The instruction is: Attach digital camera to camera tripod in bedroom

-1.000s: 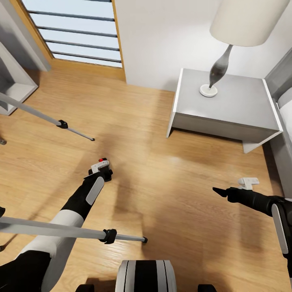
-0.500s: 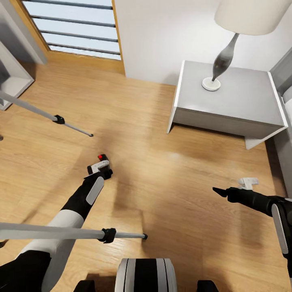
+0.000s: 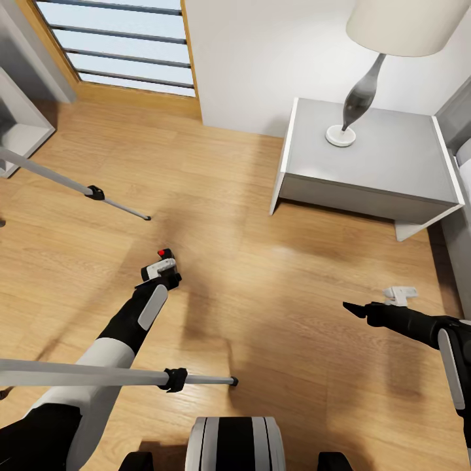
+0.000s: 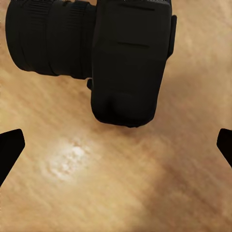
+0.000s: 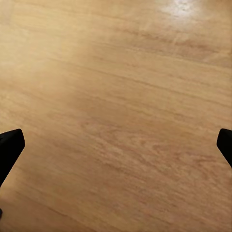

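Black-and-white arms with grey oval panels, black-tipped tools.

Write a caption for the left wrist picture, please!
Black digital camera lying on the light wood floor, left gripper's fingers spread wide.

Legible text: none
Digital camera (image 4: 126, 63) body: unmarked black, no brand
Nightstand (image 3: 366, 160) front: plain grey, no label

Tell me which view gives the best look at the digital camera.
The left wrist view: the digital camera shows large on the wood floor, with lens barrel and body plain, ahead of the open left tool. In the head view only its red button and a sliver of black show past that tool.
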You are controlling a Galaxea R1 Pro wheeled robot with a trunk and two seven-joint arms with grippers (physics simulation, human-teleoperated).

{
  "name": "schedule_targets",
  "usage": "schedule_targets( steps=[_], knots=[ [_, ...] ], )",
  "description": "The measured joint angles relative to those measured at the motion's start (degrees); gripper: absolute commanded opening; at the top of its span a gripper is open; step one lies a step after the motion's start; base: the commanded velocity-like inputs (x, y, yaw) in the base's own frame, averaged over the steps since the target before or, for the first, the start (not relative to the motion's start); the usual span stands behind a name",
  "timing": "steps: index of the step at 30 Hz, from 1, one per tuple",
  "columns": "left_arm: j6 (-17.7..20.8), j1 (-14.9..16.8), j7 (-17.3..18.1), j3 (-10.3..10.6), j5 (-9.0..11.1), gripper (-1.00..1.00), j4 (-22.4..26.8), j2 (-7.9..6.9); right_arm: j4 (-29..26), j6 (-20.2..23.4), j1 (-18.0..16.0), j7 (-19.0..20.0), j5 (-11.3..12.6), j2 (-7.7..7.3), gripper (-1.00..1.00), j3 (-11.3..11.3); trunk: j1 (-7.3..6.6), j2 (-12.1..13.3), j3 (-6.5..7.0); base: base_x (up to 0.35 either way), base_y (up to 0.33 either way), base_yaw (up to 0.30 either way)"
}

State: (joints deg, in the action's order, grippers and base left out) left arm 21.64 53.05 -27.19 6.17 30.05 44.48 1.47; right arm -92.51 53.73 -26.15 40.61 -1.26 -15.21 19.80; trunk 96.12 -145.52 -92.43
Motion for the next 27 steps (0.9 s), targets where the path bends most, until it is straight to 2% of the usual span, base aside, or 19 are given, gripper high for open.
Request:
schedule_targets(
  steps=[10, 20, 27],
  knots=[
    [0.15, 0.13, 0.17, -0.03, 0.0, 1.0, 0.0, -0.09, 0.0, 0.0, 0.0, -0.02, 0.0, 0.0, 1.0, -0.01, 0.0, 0.0, 0.0, 0.0, 0.0, 0.0],
    [0.14, 0.18, 1.27, -0.03, -0.12, 1.0, 0.01, -0.19, 0.0, 0.0, 0.06, -0.03, -0.01, 0.06, 1.0, -0.04, 0.26, -0.13, -2.21, 0.0, 0.0, 0.0],
    [0.17, 0.25, 2.1, 0.07, -0.14, 1.0, 0.05, -0.26, 0.0, 0.0, 0.14, 0.0, 0.0, 0.08, 1.0, -0.07, 0.26, -0.13, -2.22, 0.0, 0.0, 0.0]
  ],
)
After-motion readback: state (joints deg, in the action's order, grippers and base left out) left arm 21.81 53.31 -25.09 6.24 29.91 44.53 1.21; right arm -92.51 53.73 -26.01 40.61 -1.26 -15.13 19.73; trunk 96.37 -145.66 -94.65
